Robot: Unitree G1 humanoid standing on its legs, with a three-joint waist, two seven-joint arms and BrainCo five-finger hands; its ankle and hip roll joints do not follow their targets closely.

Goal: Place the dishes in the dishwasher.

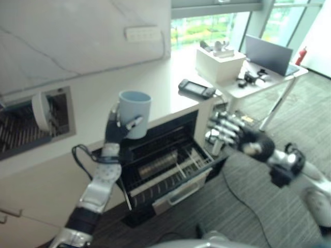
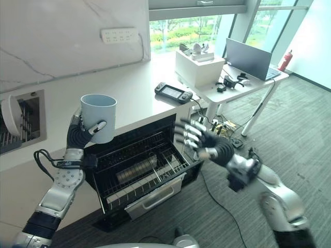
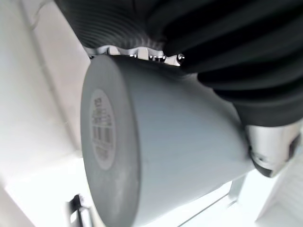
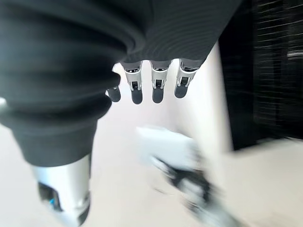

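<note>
Left eye view: the left hand (image 1: 118, 129) is raised above the front edge of the white surface (image 1: 98, 103), fingers and thumb curled round a pale blue cup (image 1: 135, 113) that stands upright, mouth up. Below it the dishwasher (image 1: 165, 165) is open with its rack (image 1: 170, 168) pulled out. The right hand (image 1: 227, 135) hangs beside the dishwasher's right end, fingers spread and holding nothing. A white plate (image 1: 40, 111) stands on edge in a recessed rack at the surface's left end. A dark handheld game console (image 1: 196, 89) lies near the surface's right end.

Right eye view: the cup is held over the surface's front edge, above the left part of the pulled-out rack. A side table (image 2: 243, 85) beyond the surface's right end carries a white box (image 2: 199, 67) and a laptop (image 2: 251, 59).

Left wrist view: the cup's wall sits against the palm, with the thumb (image 3: 270, 151) pressed on its side.

Right wrist view: the fingers (image 4: 158, 87) are straight and apart, touching nothing.
</note>
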